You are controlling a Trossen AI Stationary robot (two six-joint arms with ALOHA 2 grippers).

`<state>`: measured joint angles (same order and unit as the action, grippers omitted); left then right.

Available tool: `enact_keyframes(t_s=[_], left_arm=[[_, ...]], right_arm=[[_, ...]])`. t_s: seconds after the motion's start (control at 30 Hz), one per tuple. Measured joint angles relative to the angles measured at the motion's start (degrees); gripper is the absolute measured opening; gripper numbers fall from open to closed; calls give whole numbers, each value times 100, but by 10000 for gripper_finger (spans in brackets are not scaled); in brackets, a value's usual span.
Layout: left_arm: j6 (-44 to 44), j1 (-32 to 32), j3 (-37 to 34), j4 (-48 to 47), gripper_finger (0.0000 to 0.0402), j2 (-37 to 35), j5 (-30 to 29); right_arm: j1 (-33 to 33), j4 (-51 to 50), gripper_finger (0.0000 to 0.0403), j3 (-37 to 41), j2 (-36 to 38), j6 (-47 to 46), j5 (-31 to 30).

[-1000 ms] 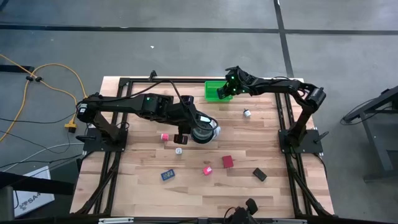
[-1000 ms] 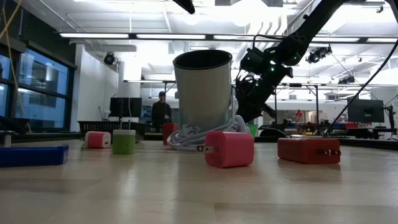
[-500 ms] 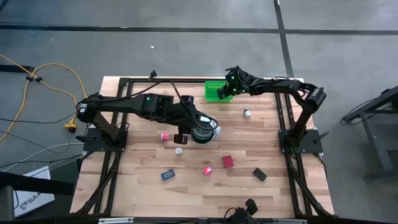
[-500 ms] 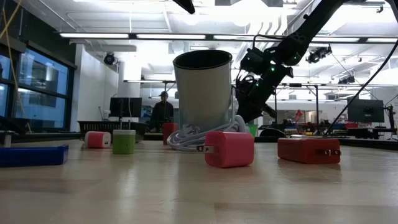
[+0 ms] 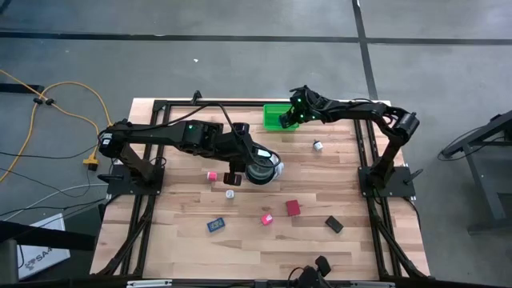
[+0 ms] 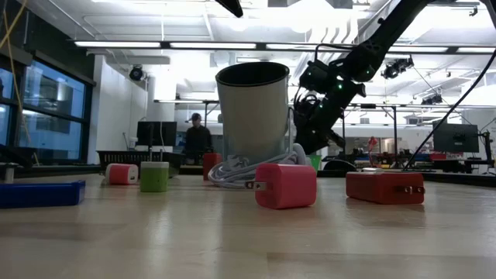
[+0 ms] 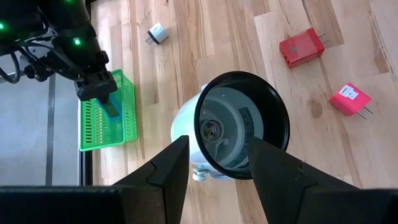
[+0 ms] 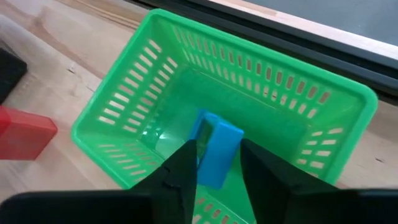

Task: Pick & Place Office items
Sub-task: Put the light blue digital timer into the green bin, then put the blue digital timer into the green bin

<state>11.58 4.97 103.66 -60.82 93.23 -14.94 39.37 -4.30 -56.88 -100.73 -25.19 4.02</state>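
My right gripper [image 5: 290, 118] hangs over the green bin [image 5: 272, 114] at the table's far edge, shut on a small blue block [image 8: 216, 149]. My left gripper [image 5: 250, 160] is open above the white cup with a dark rim [image 5: 262, 170], which stands upright near the table's middle. In the left wrist view its fingers show on either side of the cup [image 7: 239, 127] and touch nothing. Loose on the wood lie a pink block [image 5: 211, 175], a white bit [image 5: 230, 194], a blue rectangle [image 5: 214, 225], a pink block [image 5: 266, 218], a red block [image 5: 293, 208], a black piece [image 5: 334, 224] and a white bit [image 5: 318, 146]. My right gripper pinches the blue block between its two fingers [image 8: 181, 171], coming from above and pointing down. The block's lower end [image 7: 112, 107] sticks out below the fingertips. It is lifted clear and hangs inside the green bin's [image 8: 249, 50] opening, above its slotted floor.
A white cable [image 6: 232, 169] lies coiled at the cup's foot. The table's dark frame runs along all edges. Bare wood lies at the near left and far left. A person [image 6: 195, 139] stands in the room beyond the table.
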Motion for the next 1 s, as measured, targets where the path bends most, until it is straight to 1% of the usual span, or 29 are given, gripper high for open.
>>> enact_keyframes(t_s=[0.2, 1.0], left_arm=[[0, 0, -1, -1, 156, 0, -2], [0, 2, 0, 0, 156, 0, -2]], right_arm=[[-2, 10, 127, 0, 0, 0, 60], [-1, 103, 125, 0, 0, 302, 127]])
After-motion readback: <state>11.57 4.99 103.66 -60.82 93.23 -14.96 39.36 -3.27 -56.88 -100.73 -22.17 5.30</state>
